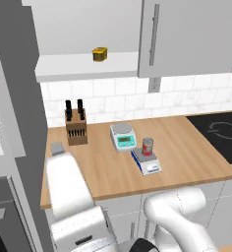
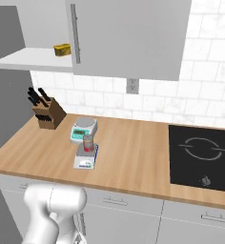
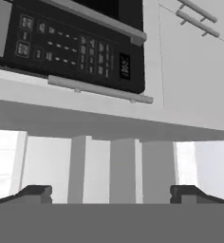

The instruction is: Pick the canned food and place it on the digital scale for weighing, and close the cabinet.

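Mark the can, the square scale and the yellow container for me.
can (image 1: 147,146), left base view, on its red label.
square scale (image 1: 152,168), left base view, on its white front panel.
yellow container (image 1: 100,54), left base view, on its side, on the open cabinet shelf.

Two scales (image 1: 123,136) (image 1: 146,161), one can (image 1: 147,146), one knife block (image 1: 76,129), one yellow container (image 1: 100,53).

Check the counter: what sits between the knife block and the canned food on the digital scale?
The second scale with the round plate and teal display sits between the knife block and the canned food on the digital scale, in both base views.
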